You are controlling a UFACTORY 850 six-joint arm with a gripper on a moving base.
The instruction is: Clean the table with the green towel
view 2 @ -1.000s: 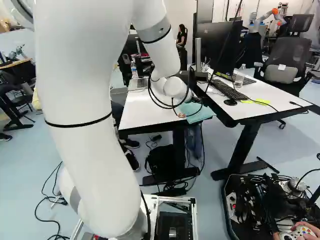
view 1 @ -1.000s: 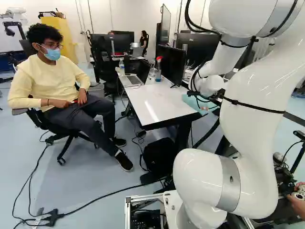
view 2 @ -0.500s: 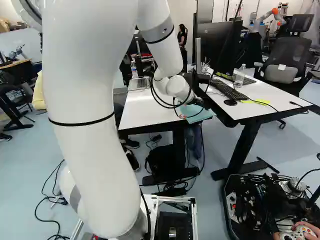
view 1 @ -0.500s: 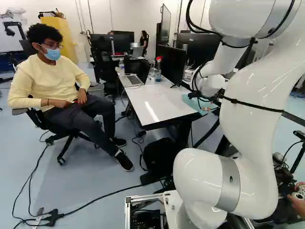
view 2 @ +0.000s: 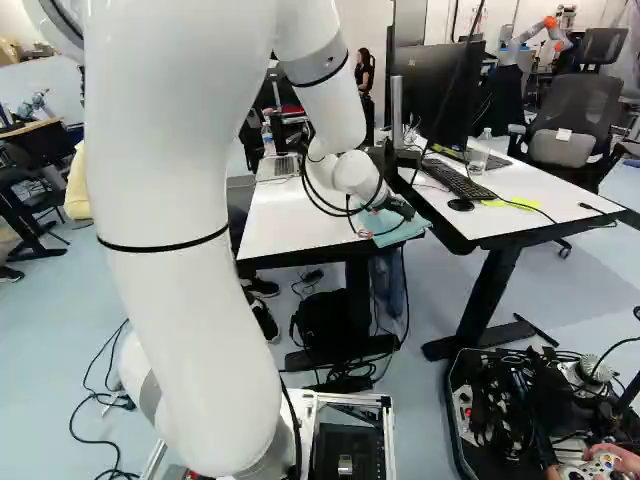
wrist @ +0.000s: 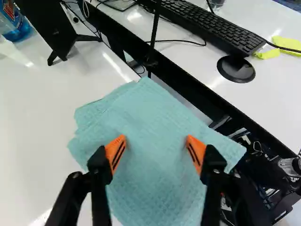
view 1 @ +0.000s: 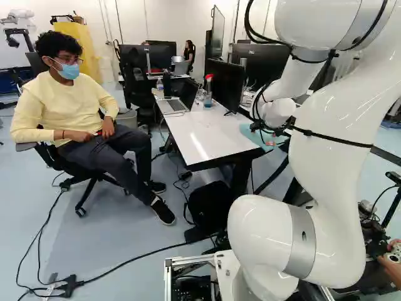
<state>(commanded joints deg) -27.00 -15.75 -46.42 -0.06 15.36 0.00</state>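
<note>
Claw (wrist: pixel 155 151) wide open, orange pads (wrist: pixel 115 149) apart over the pale blue-green cloth towel (wrist: pixel 153 117) by the glossy white tabletop's (wrist: pixel 33 117) edge! Grasping looks like the step; next, lower and pinch!

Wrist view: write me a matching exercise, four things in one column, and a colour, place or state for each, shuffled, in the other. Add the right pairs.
Things:
1. Towel
2. Pads
3. Mouse
4. Bottle

Descriptions:
a. Black, beside one end of the keyboard
b. With blue liquid in it
c. Pale blue-green, lying below the open gripper
d. Orange, standing apart from each other

Right pairs: 1-c, 2-d, 3-a, 4-b
</note>
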